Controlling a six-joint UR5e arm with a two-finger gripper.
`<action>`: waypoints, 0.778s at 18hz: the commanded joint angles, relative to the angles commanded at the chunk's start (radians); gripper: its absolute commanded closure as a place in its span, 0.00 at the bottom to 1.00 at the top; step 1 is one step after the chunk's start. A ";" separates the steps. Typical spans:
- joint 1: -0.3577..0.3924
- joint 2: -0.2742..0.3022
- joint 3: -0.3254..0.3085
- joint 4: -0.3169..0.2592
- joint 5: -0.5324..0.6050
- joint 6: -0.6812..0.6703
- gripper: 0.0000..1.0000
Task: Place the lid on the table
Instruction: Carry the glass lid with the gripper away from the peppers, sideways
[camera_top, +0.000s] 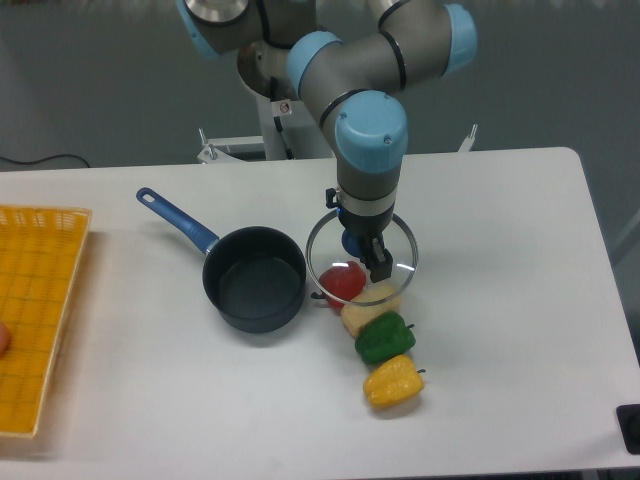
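The round glass lid (325, 262) with a thin metal rim hangs a little above the white table (500, 300), right of the saucepan. My gripper (362, 250) is shut on the lid's blue centre knob, which its fingers mostly hide. Through the glass show a red vegetable (343, 281) and a pale yellow one (368, 310).
A dark blue saucepan (254, 277), open and empty, sits left of the lid, its long handle (176, 219) pointing back left. A green pepper (384, 338) and a yellow pepper (393, 382) lie in front of the lid. A yellow-orange mesh tray (35, 310) fills the left edge.
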 joint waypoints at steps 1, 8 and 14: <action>0.000 0.000 -0.002 0.002 0.000 0.000 0.61; 0.032 0.000 -0.008 0.003 -0.003 0.021 0.61; 0.064 -0.005 -0.002 0.018 -0.006 0.064 0.61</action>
